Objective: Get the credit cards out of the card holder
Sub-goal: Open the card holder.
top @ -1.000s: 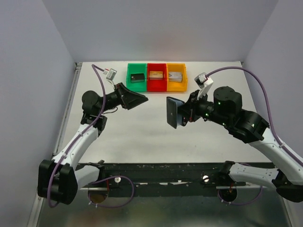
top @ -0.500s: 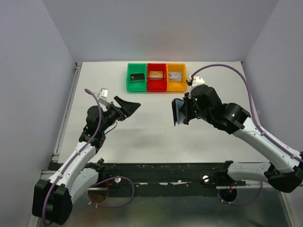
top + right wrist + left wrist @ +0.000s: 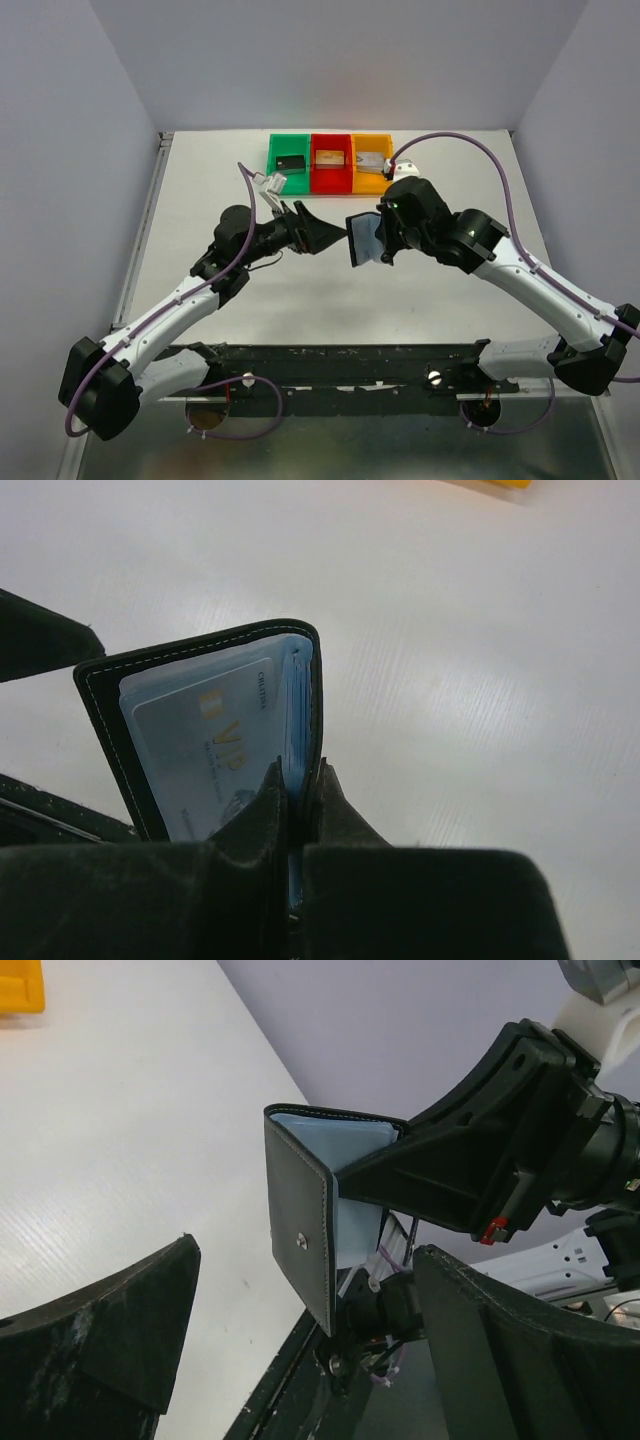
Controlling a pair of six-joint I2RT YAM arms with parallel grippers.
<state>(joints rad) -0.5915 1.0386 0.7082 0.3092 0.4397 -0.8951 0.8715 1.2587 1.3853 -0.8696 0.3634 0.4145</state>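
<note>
The card holder [image 3: 361, 240] is a black bifold wallet, held up off the table and standing part open. My right gripper [image 3: 383, 241] is shut on one of its flaps [image 3: 312, 695]. In the right wrist view [image 3: 299, 772] a pale silver credit card [image 3: 196, 752] with gold VIP lettering sits in a blue-grey slot. My left gripper [image 3: 335, 236] is open and points right, its tips just short of the wallet. In the left wrist view [image 3: 310, 1252] the outer flap with a snap [image 3: 300, 1235] stands between the wide-spread fingers [image 3: 110, 1330], touching neither.
At the back of the table a green bin [image 3: 290, 141], a red bin [image 3: 331, 141] and a yellow bin [image 3: 372, 141] stand in a row, each with a block in it. Grey walls close in both sides.
My left arm has swung right and forward, bringing its open gripper up to the card holder. My right gripper has turned and shifted the wallet slightly left, still shut on it.
</note>
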